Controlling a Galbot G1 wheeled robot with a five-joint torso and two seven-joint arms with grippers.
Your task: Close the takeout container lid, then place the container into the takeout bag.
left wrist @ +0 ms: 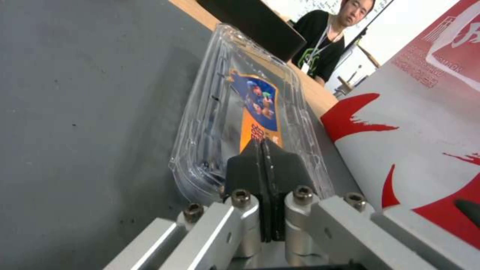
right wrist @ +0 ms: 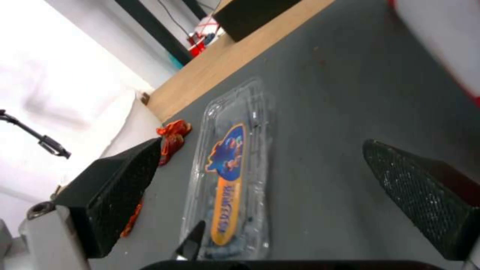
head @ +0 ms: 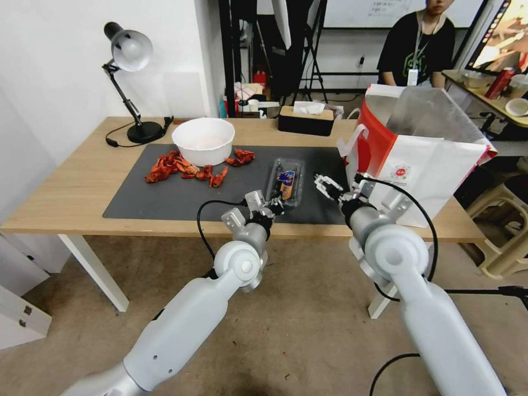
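Left gripper (left wrist: 262,150) clenched, tips against takeout container (left wrist: 240,108) near end; right gripper (right wrist: 280,195) spread wide, empty.

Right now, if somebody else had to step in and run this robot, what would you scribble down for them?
Left gripper: shut, tips at the near end of the takeout container.
Right gripper: open, beside the container, holding nothing.
Container lies on the grey mat, the lid down over it.
Takeout bag stands open at the table's right end.
Done: lid looks closed.
Left: container into the bag.
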